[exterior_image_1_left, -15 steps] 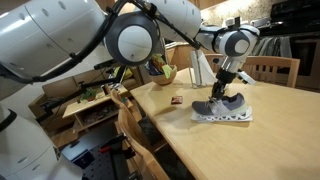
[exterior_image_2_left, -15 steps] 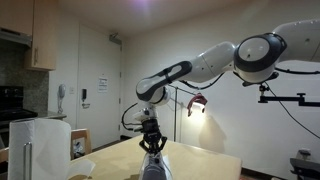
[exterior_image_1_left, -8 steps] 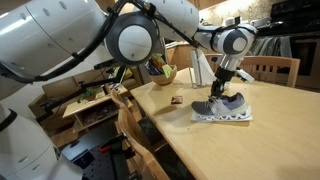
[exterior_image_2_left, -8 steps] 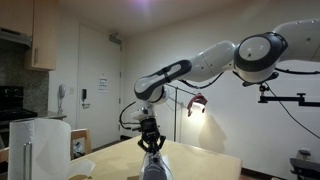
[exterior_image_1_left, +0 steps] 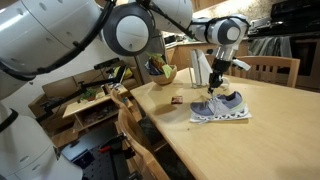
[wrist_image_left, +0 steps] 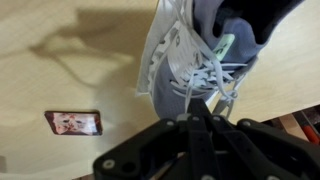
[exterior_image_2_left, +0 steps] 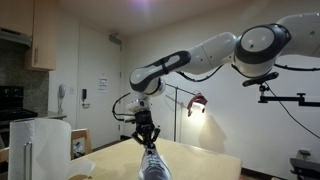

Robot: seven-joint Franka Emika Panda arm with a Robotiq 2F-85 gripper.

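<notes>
A grey sneaker (exterior_image_1_left: 222, 104) with white laces lies on a white mat (exterior_image_1_left: 243, 117) on the wooden table (exterior_image_1_left: 280, 140). My gripper (exterior_image_1_left: 216, 82) hangs just above the shoe's laced front, jaws shut. In the wrist view the black fingertips (wrist_image_left: 203, 106) meet over the sneaker (wrist_image_left: 190, 40), and white lace strands (wrist_image_left: 215, 78) run up to them, so a shoelace seems pinched. From the side, in an exterior view, the gripper (exterior_image_2_left: 147, 142) sits right over the sneaker (exterior_image_2_left: 152, 166).
A small dark card (exterior_image_1_left: 175, 100) lies on the table beside the shoe, seen also as the card (wrist_image_left: 74, 122) in the wrist view. A bowl (exterior_image_1_left: 163, 73) and a roll of paper towels (exterior_image_1_left: 200, 68) stand at the back. Wooden chairs (exterior_image_1_left: 275, 68) ring the table.
The gripper has risen off the shoe and shifted slightly toward the bowl side, staying shut. The shoe stays on its mat.
</notes>
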